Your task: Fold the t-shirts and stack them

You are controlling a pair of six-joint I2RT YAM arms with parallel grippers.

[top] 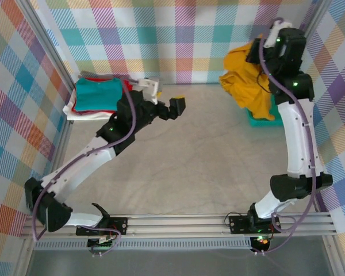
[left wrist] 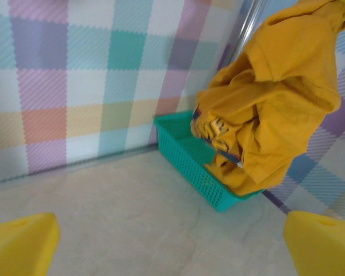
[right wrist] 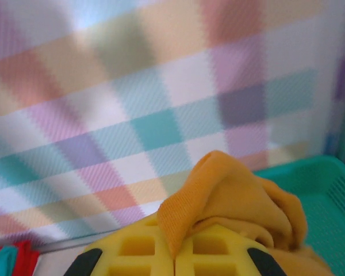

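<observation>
A robotics lab test cell, not a lived-in room: a beige stone-look tabletop (top: 207, 172) boxed in by pastel checked cloth walls (top: 161, 34) on silver metal frame posts (left wrist: 248, 26). A white-and-black left robot arm (top: 98, 150) and its matching right robot arm (top: 299, 138) are bolted to a slotted aluminium rail (top: 178, 223) at the near edge.

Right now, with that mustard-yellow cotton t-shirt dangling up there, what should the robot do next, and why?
Probably swing the right gripper, shut on the mustard-yellow cotton t-shirt, toward the middle of the table: it hangs crumpled over the green plastic mesh basket.
</observation>
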